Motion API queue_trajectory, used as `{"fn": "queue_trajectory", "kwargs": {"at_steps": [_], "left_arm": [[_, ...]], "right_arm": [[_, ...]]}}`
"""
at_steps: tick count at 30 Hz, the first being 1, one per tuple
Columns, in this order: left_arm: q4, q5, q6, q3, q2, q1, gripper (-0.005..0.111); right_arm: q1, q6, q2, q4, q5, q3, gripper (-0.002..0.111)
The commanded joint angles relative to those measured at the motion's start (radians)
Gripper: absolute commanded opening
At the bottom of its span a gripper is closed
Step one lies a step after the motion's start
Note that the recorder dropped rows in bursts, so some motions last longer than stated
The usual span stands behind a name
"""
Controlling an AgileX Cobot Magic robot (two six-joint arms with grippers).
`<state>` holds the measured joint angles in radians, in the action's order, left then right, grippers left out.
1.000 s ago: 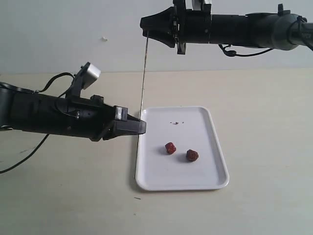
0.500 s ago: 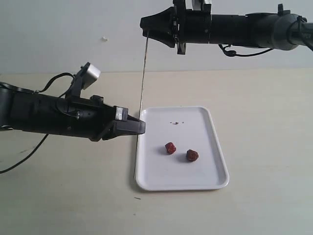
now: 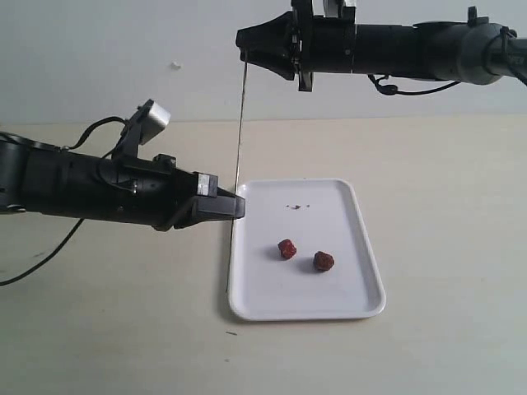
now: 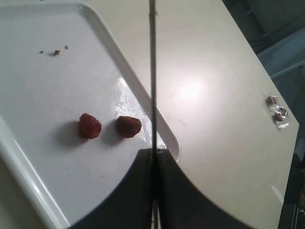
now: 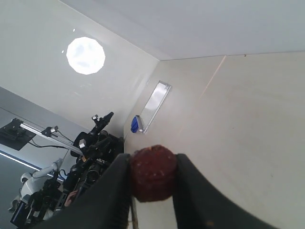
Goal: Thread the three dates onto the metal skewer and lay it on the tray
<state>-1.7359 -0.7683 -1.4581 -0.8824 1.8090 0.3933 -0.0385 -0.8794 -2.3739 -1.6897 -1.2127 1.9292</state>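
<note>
Skewer: metal skewer (image 3: 240,132) (image 4: 153,71) stands almost upright, left of centre in the exterior view. It runs from the upper arm's tip down past the tray's left rim, on the same line as a second ago.
Change: left gripper (image 3: 237,206) (image 4: 153,151) sits a touch higher on the rod than before, its arm slightly raised; nothing else has shifted.
Left grip: jaws closed tight on the skewer.
Right grip: right gripper (image 3: 245,41) (image 5: 151,162), upper centre, pinches one date (image 5: 153,176), jaws part-way apart around it, at the skewer's top end.
On the tray: two dates (image 3: 286,248) (image 3: 324,261) (image 4: 89,126) (image 4: 128,126) lie side by side, not touching, in the lower middle.
Tray: tray (image 3: 346,304) (image 4: 47,86) lies flat on the table (image 3: 445,206), lower centre; crumbs (image 3: 296,206) (image 4: 56,52) near its far end.
In the way: the left gripper's tip overlaps the tray's upper left corner. The skewer's lower end is lost against the rim.
</note>
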Motion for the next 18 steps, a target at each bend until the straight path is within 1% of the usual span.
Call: {"fn": "queue_trajectory", "kwargs": {"at_steps": [1,5,18], "left_arm": [[-0.008,-0.012,0.001,-0.002,0.0,-0.001,0.0],[-0.008,-0.012,0.001,-0.002,0.002,-0.001,0.0],[-0.008,-0.012,0.001,-0.002,0.002,-0.001,0.0]], "right_arm": [[0.003,-0.009,0.011,-0.029,-0.008,-0.004,0.03],[0.003,-0.009,0.011,-0.055,-0.008,-0.004,0.03],[0.003,-0.009,0.011,-0.055,-0.008,-0.004,0.03]]}}
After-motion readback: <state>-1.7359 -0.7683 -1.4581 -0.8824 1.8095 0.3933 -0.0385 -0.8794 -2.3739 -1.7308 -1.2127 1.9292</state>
